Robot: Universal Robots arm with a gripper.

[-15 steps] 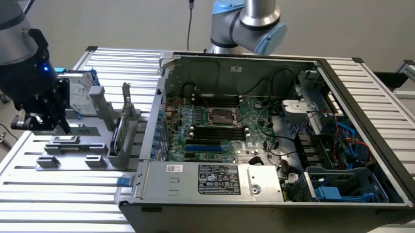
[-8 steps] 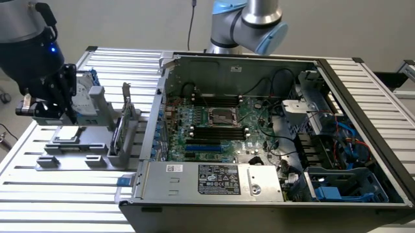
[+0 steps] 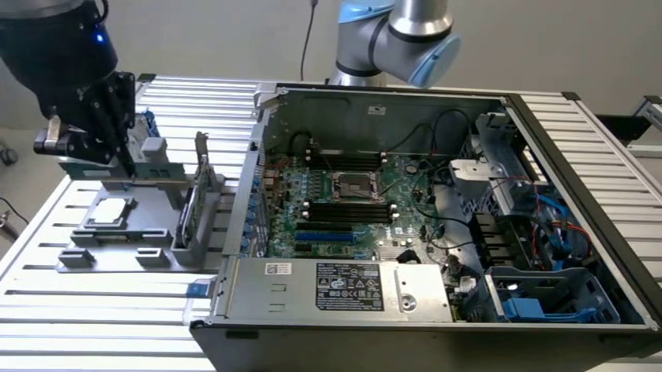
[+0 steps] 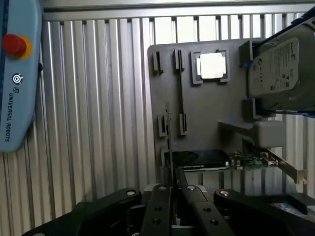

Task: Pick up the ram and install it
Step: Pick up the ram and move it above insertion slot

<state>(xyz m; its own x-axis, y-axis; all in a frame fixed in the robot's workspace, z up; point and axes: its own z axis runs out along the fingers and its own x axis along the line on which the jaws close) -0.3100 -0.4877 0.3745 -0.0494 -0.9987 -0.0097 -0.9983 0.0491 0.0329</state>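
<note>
While the fingers pinch narrowly on the ram (edge-on, a thin strip), it hangs above the grey holder on the desk, at the exterior view's left, well apart from the motherboard slots. Lift wants stick upright, grip centred, brackets cleared.

This is a robotics lab or test workshop. A Universal Robots arm stands at a slatted metal desk carrying an opened computer case and a grey parts fixture. A teach pendant with a red stop button lies alongside.

Even light w/ soft shadows
</note>
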